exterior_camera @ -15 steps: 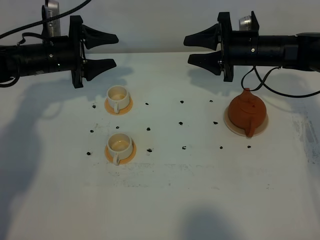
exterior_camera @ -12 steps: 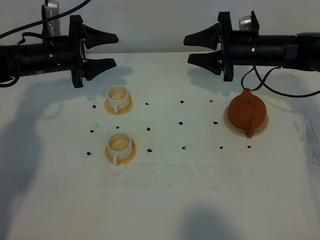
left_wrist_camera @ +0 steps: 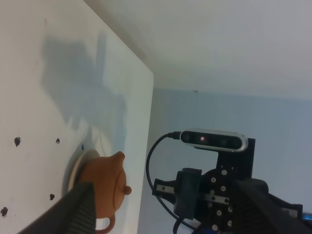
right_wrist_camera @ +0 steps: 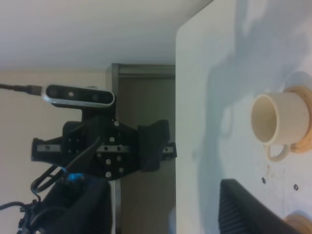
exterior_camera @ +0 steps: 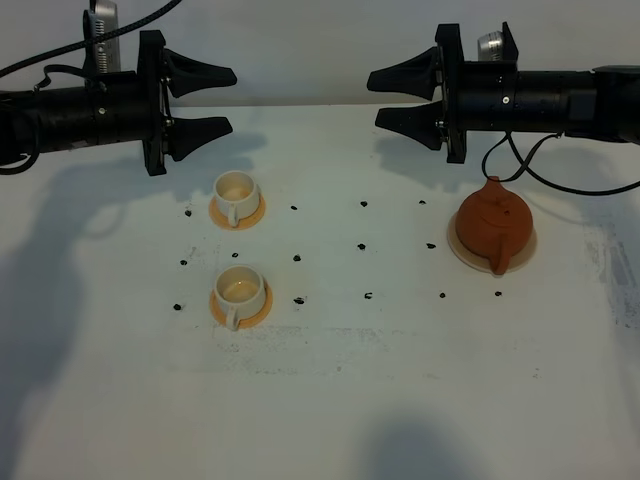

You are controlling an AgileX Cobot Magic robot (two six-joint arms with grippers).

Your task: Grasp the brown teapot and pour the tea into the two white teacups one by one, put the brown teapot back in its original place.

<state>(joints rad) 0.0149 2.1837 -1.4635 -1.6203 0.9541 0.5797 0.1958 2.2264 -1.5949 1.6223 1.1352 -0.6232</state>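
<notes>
The brown teapot [exterior_camera: 493,222] sits upright on its pale beige coaster [exterior_camera: 463,252] at the right of the table; it also shows in the left wrist view [left_wrist_camera: 105,187]. Two white teacups stand on orange-tan saucers at the left: a far cup [exterior_camera: 237,190] and a near cup [exterior_camera: 241,288]. The far cup shows in the right wrist view [right_wrist_camera: 273,119]. My left gripper [exterior_camera: 220,100] is open and empty, held above the table behind the far cup. My right gripper [exterior_camera: 385,98] is open and empty, held high behind and left of the teapot.
Small black marks [exterior_camera: 365,245] dot the white table [exterior_camera: 400,380] in a grid between cups and teapot. The table's back edge meets a pale wall. Cables [exterior_camera: 520,170] hang from the right arm above the teapot.
</notes>
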